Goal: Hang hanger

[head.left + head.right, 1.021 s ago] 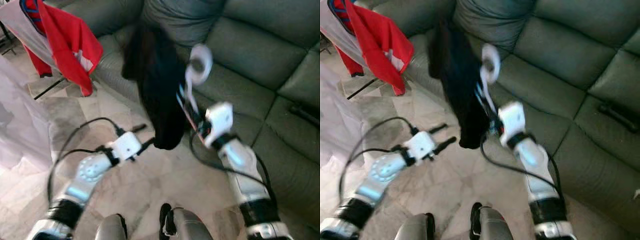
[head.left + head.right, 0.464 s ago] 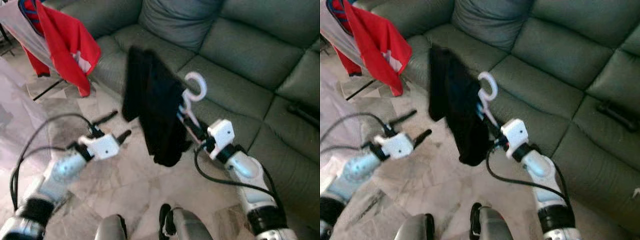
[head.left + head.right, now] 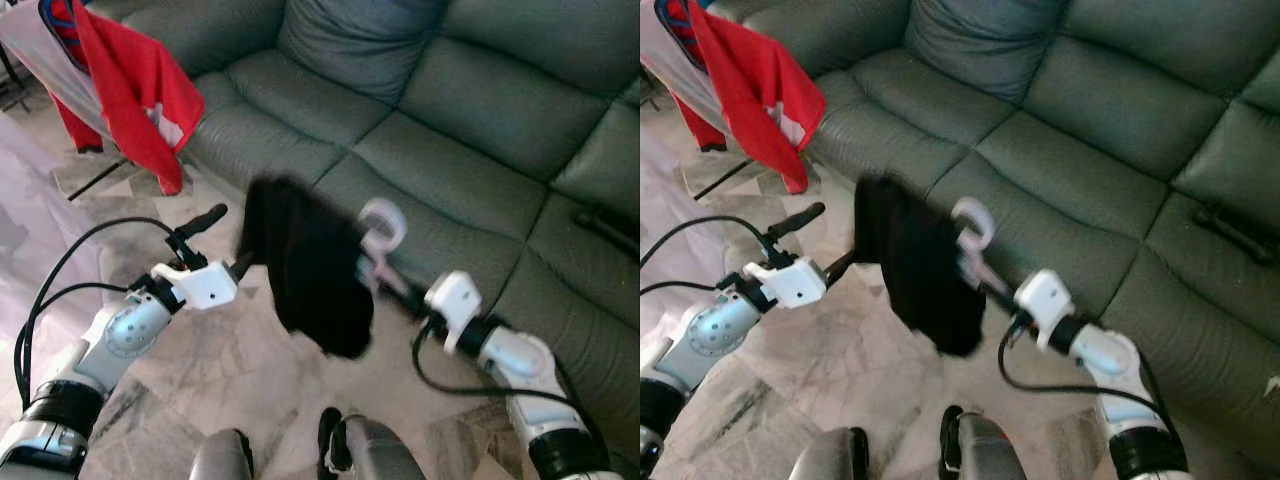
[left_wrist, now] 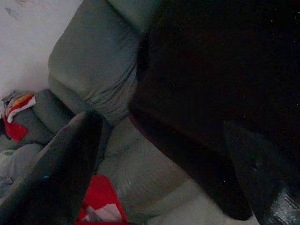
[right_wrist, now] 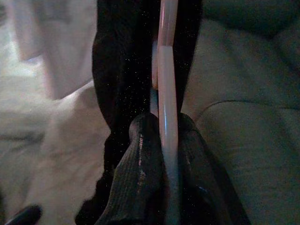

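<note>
— So where's your hanger (image 3: 380, 228)?
— Right gripper (image 3: 398, 290) pinches its stem, black garment (image 3: 310, 262) dangling clear of the floor, near the sofa (image 3: 470, 120).
— And your left gripper (image 3: 222, 240)?
— Jaws spread beside the cloth, probably to steady it.

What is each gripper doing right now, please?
Left gripper: open, holding nothing, one finger against the black garment.
Right gripper: shut on the hanger.
</note>
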Available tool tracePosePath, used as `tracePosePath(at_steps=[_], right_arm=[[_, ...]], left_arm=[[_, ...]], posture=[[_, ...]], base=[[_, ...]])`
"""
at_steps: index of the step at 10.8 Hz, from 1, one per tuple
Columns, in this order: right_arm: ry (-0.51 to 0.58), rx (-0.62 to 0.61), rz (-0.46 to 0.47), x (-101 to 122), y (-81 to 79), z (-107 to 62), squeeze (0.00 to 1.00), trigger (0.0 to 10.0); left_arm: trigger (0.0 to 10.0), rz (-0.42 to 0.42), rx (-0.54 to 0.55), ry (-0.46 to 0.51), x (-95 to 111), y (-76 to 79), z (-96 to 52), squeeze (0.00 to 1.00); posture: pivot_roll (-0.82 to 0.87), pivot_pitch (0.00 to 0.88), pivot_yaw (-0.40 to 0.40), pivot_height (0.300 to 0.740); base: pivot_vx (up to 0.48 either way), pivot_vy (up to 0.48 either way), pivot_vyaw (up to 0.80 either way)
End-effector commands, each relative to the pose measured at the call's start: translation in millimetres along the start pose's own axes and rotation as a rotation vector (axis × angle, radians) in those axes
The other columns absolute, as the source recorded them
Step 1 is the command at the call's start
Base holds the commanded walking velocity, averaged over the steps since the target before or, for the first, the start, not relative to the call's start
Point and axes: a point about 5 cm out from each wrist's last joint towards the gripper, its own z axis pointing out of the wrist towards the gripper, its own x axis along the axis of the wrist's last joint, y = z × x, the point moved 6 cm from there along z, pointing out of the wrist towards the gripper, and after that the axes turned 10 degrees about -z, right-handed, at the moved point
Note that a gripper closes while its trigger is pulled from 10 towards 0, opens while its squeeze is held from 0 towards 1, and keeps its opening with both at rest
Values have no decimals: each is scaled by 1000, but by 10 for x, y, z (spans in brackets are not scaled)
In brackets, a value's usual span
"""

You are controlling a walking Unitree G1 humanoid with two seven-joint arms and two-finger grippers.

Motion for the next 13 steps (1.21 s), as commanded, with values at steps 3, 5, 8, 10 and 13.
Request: tracePosePath(at_steps=[3, 5, 8, 10, 13], right_arm=[[16, 97, -14, -7, -165, 1, 0, 10000], [18, 144, -40, -11, -231, 21, 0, 10000], [12, 258, -96, -25, -370, 38, 0, 10000], [-22, 345, -177, -101, -384, -37, 0, 10000], [-54, 385, -265, -152, -276, -81, 0, 10000]], left_arm=[[10000, 62, -82, 35, 48, 107, 37, 0], [10000, 56, -206, 65, 92, 247, 37, 0], [6275, 25, -350, 35, 21, 415, 0, 0], [1451, 28, -409, -13, -72, 470, -30, 0], [0, 17, -518, -91, -221, 596, -122, 0]], posture=[[-7, 162, -58, 740], [-11, 166, -53, 740], [-10, 173, -52, 740], [-10, 176, -53, 740], [-9, 180, -60, 740]], base=[[0, 0, 0], [0, 0, 0], [0, 0, 0], [0, 0, 0], [0, 0, 0]])
